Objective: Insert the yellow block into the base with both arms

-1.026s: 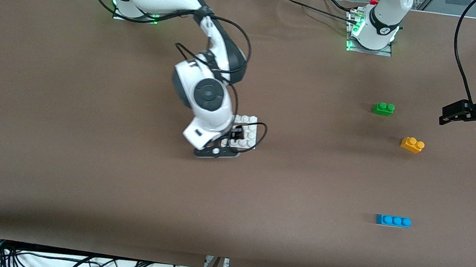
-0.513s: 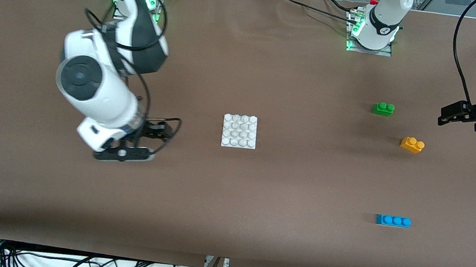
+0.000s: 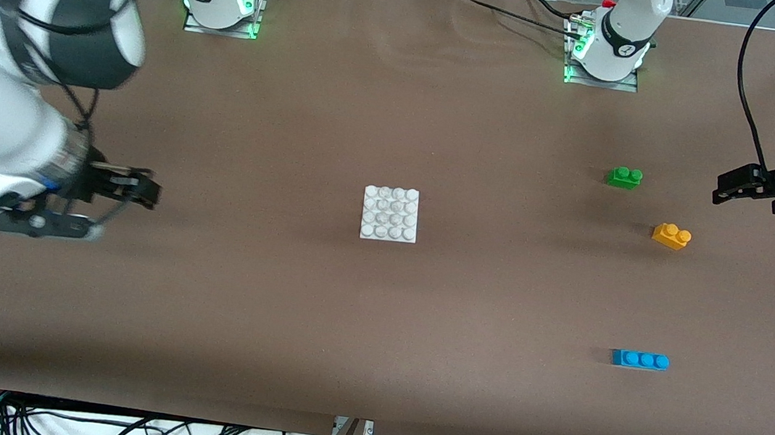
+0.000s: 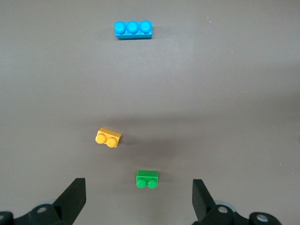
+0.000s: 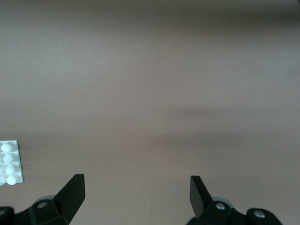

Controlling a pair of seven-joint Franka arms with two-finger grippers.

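The yellow block point(image 3: 671, 236) lies on the brown table toward the left arm's end; it also shows in the left wrist view point(image 4: 108, 137). The white studded base point(image 3: 390, 213) sits mid-table, and its edge shows in the right wrist view point(image 5: 9, 162). My left gripper point(image 3: 726, 189) hangs open and empty over the table's end, apart from the yellow block; it is open in its wrist view point(image 4: 138, 199). My right gripper point(image 3: 139, 189) is open and empty over bare table toward the right arm's end, well away from the base; it is open in its wrist view point(image 5: 136, 194).
A green two-stud brick point(image 3: 624, 177) lies farther from the front camera than the yellow block, also in the left wrist view point(image 4: 147, 179). A blue three-stud brick point(image 3: 640, 359) lies nearer the front camera, also in the left wrist view point(image 4: 133, 30).
My right arm has swung away from over the base toward its own end of the table, leaving the base uncovered. The left arm has stayed still.
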